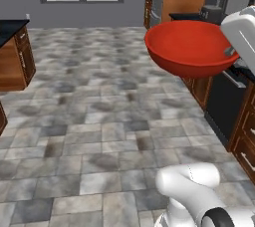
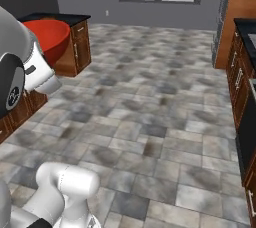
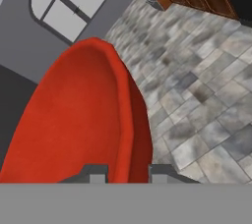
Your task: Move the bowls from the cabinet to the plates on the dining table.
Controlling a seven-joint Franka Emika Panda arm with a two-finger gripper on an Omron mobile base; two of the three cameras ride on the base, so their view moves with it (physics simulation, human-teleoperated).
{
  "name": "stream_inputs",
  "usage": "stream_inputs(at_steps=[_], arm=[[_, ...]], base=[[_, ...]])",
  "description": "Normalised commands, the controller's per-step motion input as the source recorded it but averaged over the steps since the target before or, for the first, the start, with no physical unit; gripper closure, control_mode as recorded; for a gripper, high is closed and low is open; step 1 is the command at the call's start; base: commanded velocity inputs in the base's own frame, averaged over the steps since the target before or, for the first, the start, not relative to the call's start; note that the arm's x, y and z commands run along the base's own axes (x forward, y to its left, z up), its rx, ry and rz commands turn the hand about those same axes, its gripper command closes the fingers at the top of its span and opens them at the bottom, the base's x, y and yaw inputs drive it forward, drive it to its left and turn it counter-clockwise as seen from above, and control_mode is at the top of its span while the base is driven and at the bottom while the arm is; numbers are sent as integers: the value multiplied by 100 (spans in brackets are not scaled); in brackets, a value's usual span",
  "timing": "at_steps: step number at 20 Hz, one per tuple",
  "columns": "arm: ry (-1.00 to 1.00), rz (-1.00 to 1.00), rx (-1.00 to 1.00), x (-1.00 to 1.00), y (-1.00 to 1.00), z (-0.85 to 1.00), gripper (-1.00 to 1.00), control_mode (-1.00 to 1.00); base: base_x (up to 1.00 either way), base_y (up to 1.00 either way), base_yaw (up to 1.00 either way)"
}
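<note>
Above the grey tiled floor [image 1: 99, 121], well clear of any worktop, the red bowl [image 1: 191, 47] hangs in mid-air, carried by the robot. In the hand view the hand [image 3: 128, 171] pinches the bowl's rim: one fingertip sits inside the bowl, the other outside, with the wall of the bowl between them.

As a judgement of progress, this first bowl is already out of the cabinet and in transit, but not yet delivered. No plate shows in these pictures, so the drive to the dining table and the placing are still to come. No other bowl shows, as far as one can tell.

In the left base view the bowl sits close to upright, its mouth facing up and tipped slightly toward the camera, so the inside shows. Being round, it has no real long axis; its rim plane lies near level, and the grip is at the rim's right side in that view.
</note>
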Motion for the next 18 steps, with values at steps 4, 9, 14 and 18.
stream_inputs(at_steps=[4, 9, 14, 18], arm=[[0, 0, 0, 0, 0, 0, 100, 100], [0, 0, 0, 0, 0, 0, 100, 100], [0, 0, 0, 0, 0, 0, 100, 100], [0, 0, 0, 0, 0, 0, 100, 100]], base=[[62, 24, -2], [62, 25, -2], [62, 25, -2], [62, 25, -2]])
